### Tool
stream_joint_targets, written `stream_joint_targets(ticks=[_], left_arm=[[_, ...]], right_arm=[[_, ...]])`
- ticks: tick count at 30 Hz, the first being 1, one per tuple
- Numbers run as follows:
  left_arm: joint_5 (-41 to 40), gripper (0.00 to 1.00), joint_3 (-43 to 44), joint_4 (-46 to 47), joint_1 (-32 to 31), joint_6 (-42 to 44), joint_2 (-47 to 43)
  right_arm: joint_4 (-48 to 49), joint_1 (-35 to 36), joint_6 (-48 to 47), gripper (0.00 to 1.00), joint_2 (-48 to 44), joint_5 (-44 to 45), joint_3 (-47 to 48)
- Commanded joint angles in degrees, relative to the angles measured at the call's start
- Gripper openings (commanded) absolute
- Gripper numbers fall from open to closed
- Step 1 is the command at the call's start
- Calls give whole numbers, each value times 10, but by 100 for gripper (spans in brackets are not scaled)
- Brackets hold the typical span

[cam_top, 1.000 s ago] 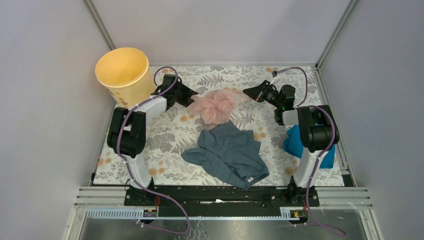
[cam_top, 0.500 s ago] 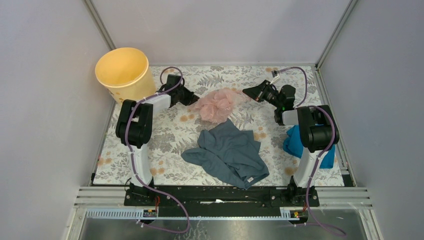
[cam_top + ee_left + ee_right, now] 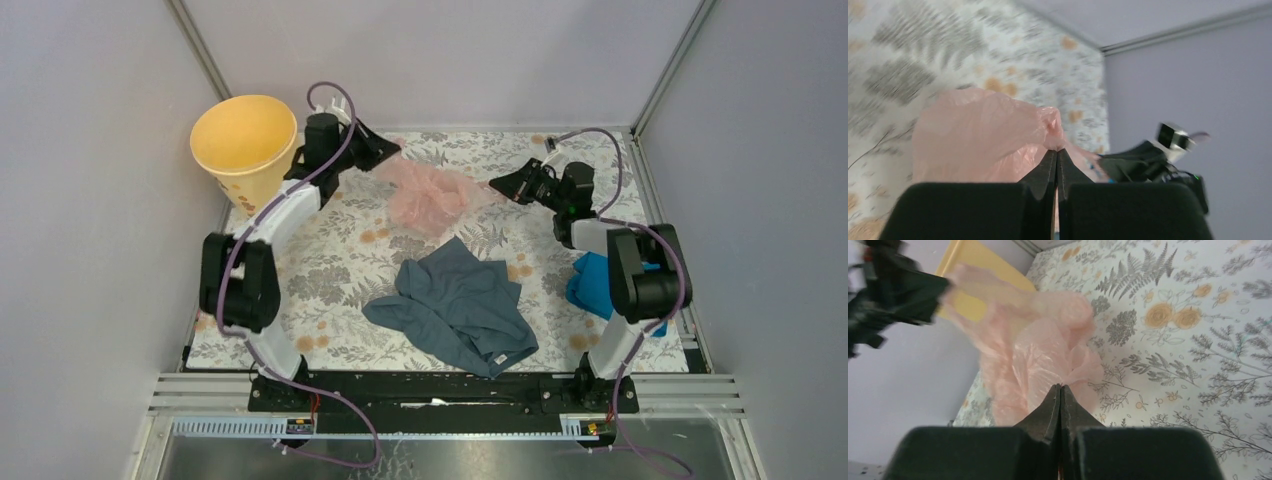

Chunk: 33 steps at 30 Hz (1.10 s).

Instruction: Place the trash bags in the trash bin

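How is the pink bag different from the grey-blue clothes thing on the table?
The pink bag is thin, shiny and see-through; the grey-blue garment is dull cloth you cannot see through. The pink bag is pinched by the left gripper and the right gripper and stretched between them; the grey-blue garment lies on the table untouched. The pink bag sits farther from the arm bases than the grey-blue garment. Both are soft and wrinkly.
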Motion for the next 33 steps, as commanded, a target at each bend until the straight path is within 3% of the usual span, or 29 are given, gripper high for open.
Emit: stream_joint_targets(ticks=[1,5,9,15,20,22,25,27,29,33], left_arm=[[76,0,9,65,4,110,-120],[95,0,5,26,4,171,-178],[148,0,-29,31,3,200,-206],[193,0,-121,136,2,177,-222],[200,0,-112,98,3,198,-203],[210,0,-111,97,3,203,-203],[217,0,-116,97,3,214,-209],[228,0,-118,100,3,221,-210],[242,0,-119,106,3,224,-208],[276,0,-129,141,3,215,-200]], right_arm=[[-151,6,-85,0,-119,64,6],[-265,18,-132,0,-194,102,-11],[-369,53,-120,0,-236,150,-9],[-383,70,-24,8,-203,77,40],[-392,70,0,17,-161,11,59],[-402,70,-11,26,-158,-8,66],[-475,60,-40,58,-161,1,83],[-479,30,-5,75,-165,-5,70],[-430,-3,51,83,-167,-36,39],[-448,-25,56,89,-135,-28,29]])
